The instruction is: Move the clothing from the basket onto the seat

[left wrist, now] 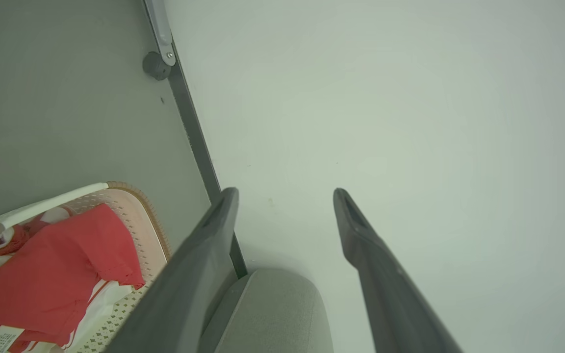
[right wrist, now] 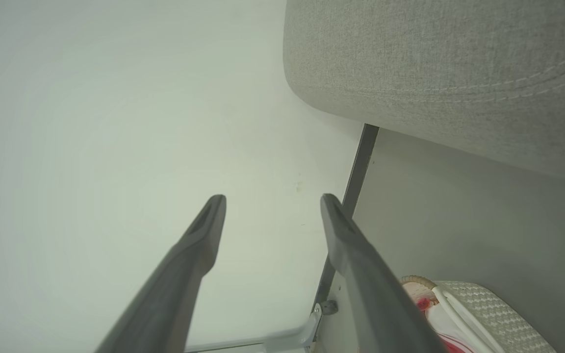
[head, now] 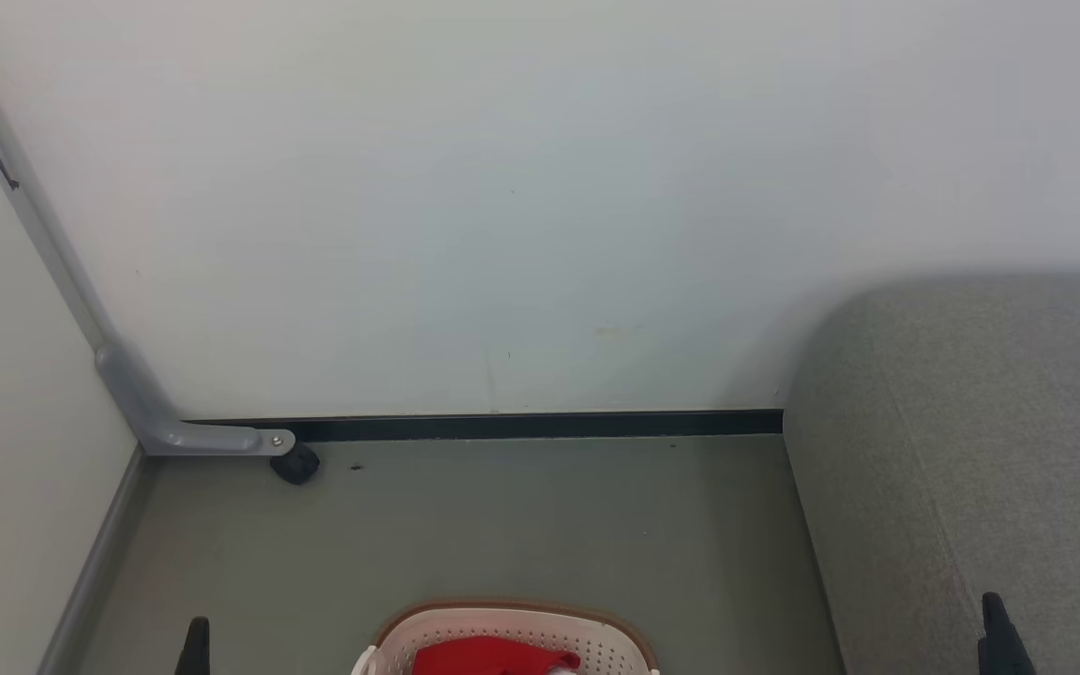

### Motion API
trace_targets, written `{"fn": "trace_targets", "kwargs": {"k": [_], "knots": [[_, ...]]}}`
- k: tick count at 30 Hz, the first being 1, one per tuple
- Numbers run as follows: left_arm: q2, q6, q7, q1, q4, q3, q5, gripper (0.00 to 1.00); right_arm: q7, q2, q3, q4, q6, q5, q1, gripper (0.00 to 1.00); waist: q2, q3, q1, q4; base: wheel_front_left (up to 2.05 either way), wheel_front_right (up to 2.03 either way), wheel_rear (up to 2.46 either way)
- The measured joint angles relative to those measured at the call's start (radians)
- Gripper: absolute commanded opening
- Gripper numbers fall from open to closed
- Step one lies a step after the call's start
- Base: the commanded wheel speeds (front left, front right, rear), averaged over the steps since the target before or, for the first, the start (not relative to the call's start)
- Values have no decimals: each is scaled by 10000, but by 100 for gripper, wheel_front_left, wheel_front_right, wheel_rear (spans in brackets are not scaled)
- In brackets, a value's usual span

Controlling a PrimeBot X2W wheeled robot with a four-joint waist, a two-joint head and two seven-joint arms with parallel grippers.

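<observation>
The cream basket (head: pixel 512 626) with a brown rim sits on the floor at the bottom centre of the head view, red clothing (head: pixel 493 656) inside it. From the left wrist the basket (left wrist: pixel 138 215) holds red and white clothing (left wrist: pixel 52 279). The grey seat (head: pixel 981 450) fills the right side. My left gripper (left wrist: pixel 285 196) is open and empty, pointing at the wall, up and to the side of the basket. My right gripper (right wrist: pixel 271 201) is also open and empty, near the seat (right wrist: pixel 439 63), with the basket (right wrist: pixel 488 304) below it. One fingertip of each shows low in the head view: left fingertip (head: pixel 197 637), right fingertip (head: pixel 995 619).
A white wall stands ahead with a dark baseboard (head: pixel 540 425). A grey partition foot with a black caster (head: pixel 296 464) sits at the left corner. A pale panel closes the left side. Grey floor (head: pixel 502 525) lies between the basket and the wall.
</observation>
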Motion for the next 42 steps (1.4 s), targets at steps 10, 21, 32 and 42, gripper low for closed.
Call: {"fn": "trace_targets", "kwargs": {"k": [10, 21, 32, 42], "knots": [[17, 533, -364, -4, -832, -209, 1866, 100, -410, -19, 339, -708, -330, -1973, -160, 100, -1, -144, 0, 42, 0, 0, 0], [44, 1323, -853, 1, -1781, -1058, 4773, 100, -859, -102, 915, -1183, -556, -4585, -159, 100, 0, -254, 0, 74, 0, 0, 0], [61, 1607, -1233, 24, -2136, -1695, 7678, 100, -1233, -341, 1636, -1317, -673, -6903, -158, 100, -1, -283, 0, 70, 0, 0, 0], [75, 1931, -1592, 55, -2079, -1967, 10445, 100, -1580, -345, 1912, -1285, -769, -8441, -159, 100, 0, -361, 0, 42, 0, 0, 0]]}}
